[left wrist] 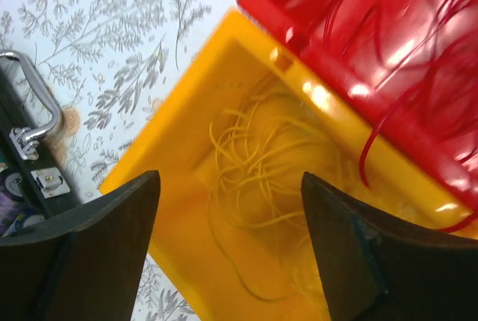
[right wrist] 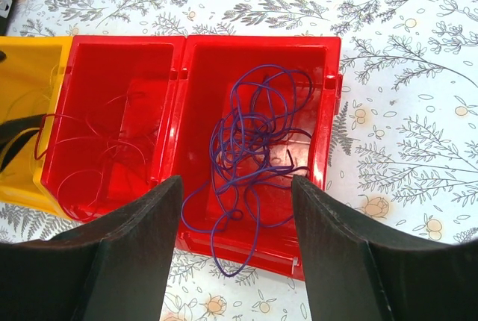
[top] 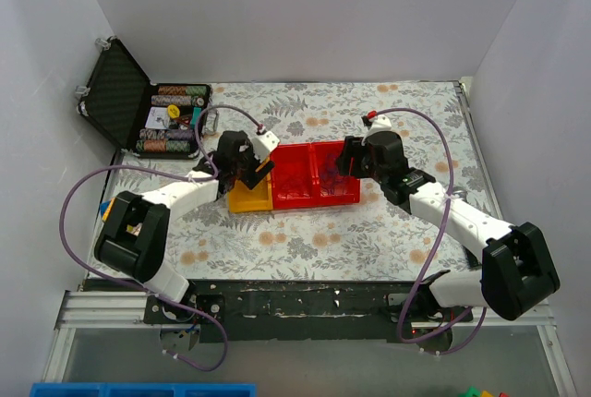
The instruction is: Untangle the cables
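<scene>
My right gripper (right wrist: pixel 235 187) hangs with its jaws spread wide and nothing between them, well above the right red bin (right wrist: pixel 332 104). My left gripper (left wrist: pixel 228 187) is likewise wide apart and empty, poised over the yellow bin (left wrist: pixel 187 89). Under my right fingers lies a loose snarl of purple wires (right wrist: pixel 254 134), heaped on the bin floor, with one long loop spilling over the near wall onto the flowered table (right wrist: pixel 403 75). Under my left fingers a nest of yellow wires (left wrist: pixel 261 179) curls in the bottom of its bin, hard to pick out against the plastic. The middle red bin (right wrist: pixel 119 60) holds red wires (right wrist: pixel 97 142), sparse and almost lost against red. One strand arcs over the shared edge toward the yellow bin. I judge all of this to be nearly weightless, limp and springy. A pinch on the heap would lift the whole knot at once, and a single strand could slip through my pads. The better hold, I think, is a free outer loop: the purple one that hangs over the rim for my right, a stray outer coil for my left. Pulled slowly, it should draw out without cinching the tangle.
</scene>
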You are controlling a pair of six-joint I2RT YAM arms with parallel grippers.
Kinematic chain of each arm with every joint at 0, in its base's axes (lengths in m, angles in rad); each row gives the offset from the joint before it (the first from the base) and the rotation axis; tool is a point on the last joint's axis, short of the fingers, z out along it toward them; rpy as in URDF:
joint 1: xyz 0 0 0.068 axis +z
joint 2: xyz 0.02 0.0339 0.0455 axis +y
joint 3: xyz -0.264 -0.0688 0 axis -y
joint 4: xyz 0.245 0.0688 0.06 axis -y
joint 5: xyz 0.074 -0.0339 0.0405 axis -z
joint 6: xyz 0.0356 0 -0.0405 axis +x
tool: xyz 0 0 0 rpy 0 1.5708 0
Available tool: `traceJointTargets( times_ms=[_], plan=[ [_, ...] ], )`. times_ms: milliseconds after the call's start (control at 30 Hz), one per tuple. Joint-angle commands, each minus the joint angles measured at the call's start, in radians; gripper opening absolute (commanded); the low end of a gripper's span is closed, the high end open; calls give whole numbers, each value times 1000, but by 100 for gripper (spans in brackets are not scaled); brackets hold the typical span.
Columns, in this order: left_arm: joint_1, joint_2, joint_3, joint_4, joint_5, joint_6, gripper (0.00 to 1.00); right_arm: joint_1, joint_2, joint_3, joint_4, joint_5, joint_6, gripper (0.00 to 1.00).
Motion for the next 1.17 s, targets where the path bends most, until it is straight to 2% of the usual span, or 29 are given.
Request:
traceJointTargets(
  times_ms=[0,33,67,233,400,500,567,733,867,1033,1133],
  plan=[
    [3,-97,178,-240,136,-71,87,-8,-1,26,6,-13,9,68],
    [3,-118,213,-285,163,-82,95,-6,-2,30,0,-16,6,68],
    [4,-138,239,-319,186,-91,98,-10,-4,35,-6,-16,4,68],
    [13,-196,419,-548,305,-122,98,-11,-16,70,-40,-21,-13,68],
    [41,-207,643,-740,337,-241,98,-17,-24,108,-96,-33,-30,70],
    [87,-151,788,-915,362,-301,98,-19,-36,119,-118,-59,-37,85],
    [134,-117,839,-1017,368,-326,98,-19,-53,115,-121,-77,-36,88],
    [191,-236,633,-914,175,-418,98,-22,-71,136,-198,-50,-19,91],
    [207,-348,485,-851,136,-409,98,-20,-96,139,-264,-30,-14,91],
    [233,-350,431,-825,12,-448,98,-20,-152,113,-310,-4,-28,92],
    [298,-344,411,-758,13,-493,98,-23,-178,108,-345,41,-43,93]
  ],
)
